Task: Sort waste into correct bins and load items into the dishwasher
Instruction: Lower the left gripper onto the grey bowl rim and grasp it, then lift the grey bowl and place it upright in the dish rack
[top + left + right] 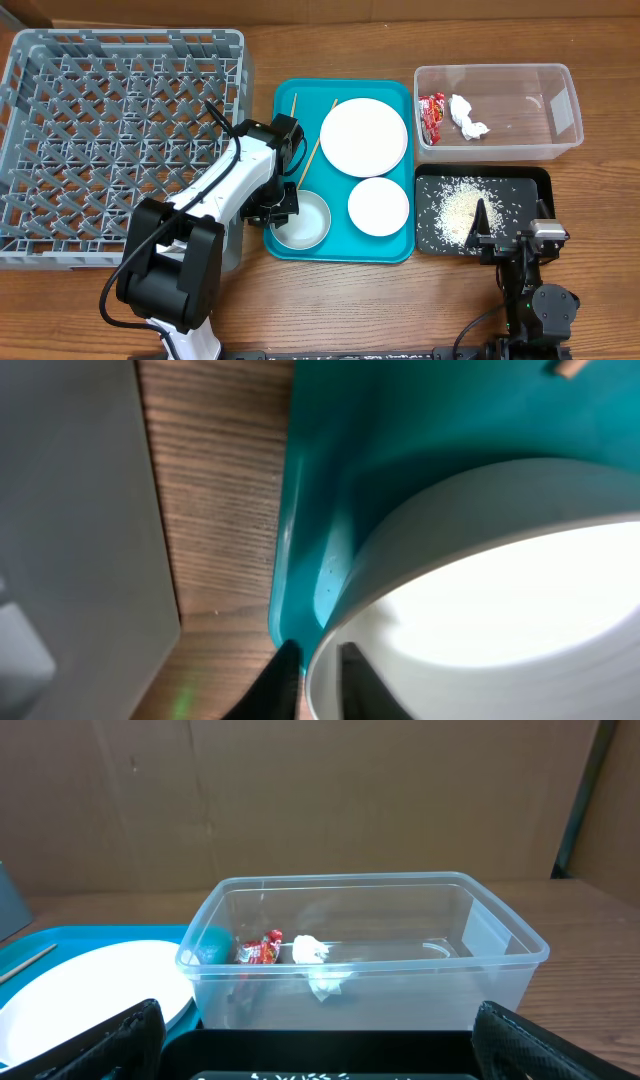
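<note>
Two half-cropped tools: left tool (321,682) clamps white cup (470,510) rim, right tool (320,1045) apart.

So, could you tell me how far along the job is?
Waste looks sorted: wrapper and tissue in the clear tub, rice in the black tray. In hand: left gripper pinches a bowl by its rim on the teal tray. Still to load: plate, other dish, chopsticks; rack is empty.

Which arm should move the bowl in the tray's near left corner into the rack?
Left: the left tool pinches that bowl by its rim, beside the rack. The right tool stands open at the black tray.
</note>
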Robot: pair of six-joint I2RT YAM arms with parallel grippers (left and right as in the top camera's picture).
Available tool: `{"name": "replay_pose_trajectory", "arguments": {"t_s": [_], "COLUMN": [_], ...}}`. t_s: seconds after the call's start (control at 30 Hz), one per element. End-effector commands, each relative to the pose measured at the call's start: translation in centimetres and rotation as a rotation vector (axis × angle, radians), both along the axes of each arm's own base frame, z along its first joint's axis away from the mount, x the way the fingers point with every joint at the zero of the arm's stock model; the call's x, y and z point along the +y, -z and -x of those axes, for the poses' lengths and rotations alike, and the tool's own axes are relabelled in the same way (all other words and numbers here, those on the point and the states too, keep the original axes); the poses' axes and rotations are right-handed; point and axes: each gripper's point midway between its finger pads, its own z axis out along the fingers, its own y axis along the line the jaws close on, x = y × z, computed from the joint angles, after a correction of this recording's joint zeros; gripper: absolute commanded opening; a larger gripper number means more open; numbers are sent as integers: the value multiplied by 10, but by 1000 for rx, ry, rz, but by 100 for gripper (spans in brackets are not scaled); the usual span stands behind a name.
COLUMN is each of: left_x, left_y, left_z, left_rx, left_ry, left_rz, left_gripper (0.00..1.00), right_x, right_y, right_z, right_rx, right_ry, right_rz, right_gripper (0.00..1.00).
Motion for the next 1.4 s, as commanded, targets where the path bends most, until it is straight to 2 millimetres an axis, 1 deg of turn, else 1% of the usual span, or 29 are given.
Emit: {"name": "replay_pose_trajectory", "arguments": {"t_s": [0.0,0.2,0.27,0.33,0.4,0.47,0.5,0.6,0.67,0.73,0.8,0.87,1.03,1.1,1.37], "left_x": [-2,-2,-2,-3,-3,5,13,42,69,92,106,117,145,155,183], "left_y": [-3,-3,-10,-26,-51,-87,-105,-160,-195,-221,-237,-247,-263,-265,-245], "left_z": [2,-1,-2,-6,-14,-25,-31,-42,-48,-52,-55,-58,-69,-74,-97], "left_rx": [-11,-26,-31,-50,-97,-182,-227,-346,-422,-494,-538,-566,-589,-602,-509], "left_ry": [14,19,31,30,31,38,43,51,32,-6,-10,-8,-5,-37,-20], "left_rz": [16,15,19,26,29,-13,-53,-206,-365,-507,-604,-682,-881,-935,-1104], "left_gripper": [4,4,4,4,4,4,4,4,4,4,4,4,4,4,4], "right_x": [0,0,0,0,0,0,0,0,0,0,0,0,0,0,0], "right_y": [1,1,1,1,1,1,1,1,1,1,1,1,1,1,1], "right_z": [0,0,0,0,0,0,0,0,0,0,0,0,0,0,0], "right_rx": [-9,-9,-9,-9,-9,-9,-9,-9,-9,-9,-9,-9,-9,-9,-9], "right_ry": [2,2,2,2,2,2,2,2,2,2,2,2,2,1,2], "right_rz": [1,1,1,1,1,1,1,1,1,1,1,1,1,2,1], "right_gripper": [100,100,100,100,100,100,100,100,100,100,100,100,100,100,100]}}
